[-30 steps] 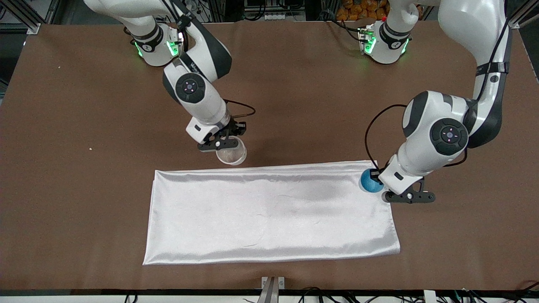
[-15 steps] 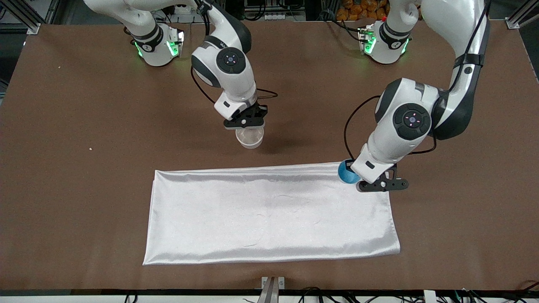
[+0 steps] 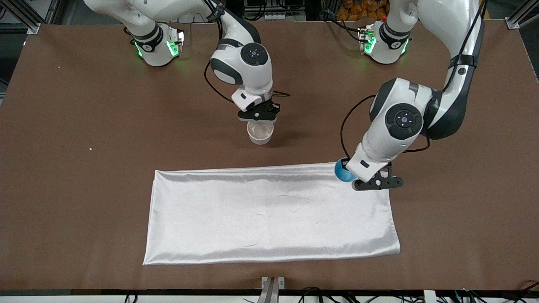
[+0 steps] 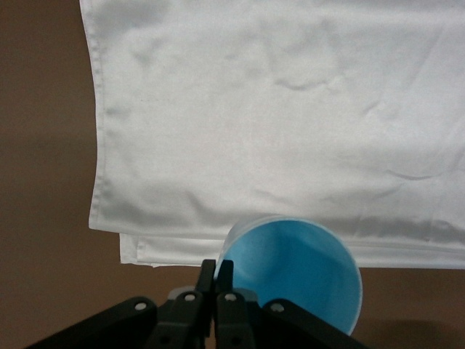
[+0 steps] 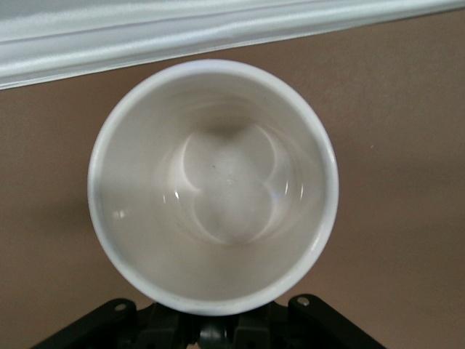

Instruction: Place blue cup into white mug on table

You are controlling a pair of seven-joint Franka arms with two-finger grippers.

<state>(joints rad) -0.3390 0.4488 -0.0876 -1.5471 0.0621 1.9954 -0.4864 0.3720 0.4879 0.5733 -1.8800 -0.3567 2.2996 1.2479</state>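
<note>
- Your left gripper (image 3: 376, 183) is up over the cloth's (image 3: 269, 214) corner at the left arm's end of the desk (image 3: 84, 176), and its fingers (image 4: 224, 280) are pressed together on the rim of the cup (image 3: 342, 171), one inside the wall and one outside.
- That cup (image 4: 301, 273) looks like thin plastic, so judge it light and a little springy; a rim pinch should carry it easily, but the wall may flex and the smooth plastic could slip or swing if you move sharply.
- It hangs mouth up in the left wrist view, which suits nesting it straight down.
- Your right gripper (image 3: 258, 114) has the mug (image 3: 260, 132) over bare desk, above the strip that lies farther from the front camera than the cloth; its fingers seem clamped at the mug's handle side, though the contact itself is hidden under the rim (image 5: 211, 185).
- Treat the mug as ceramic: stiff, heavier than the cup, glossy and chippable, so set it down gently rather than dropping it.
- The mug's inside is empty and its mouth looks only slightly wider than the cup, so you'll likely need to centre the cup well before lowering.
- Releasing the cup too high risks it bouncing or tipping on the mug's hard rim.
</note>
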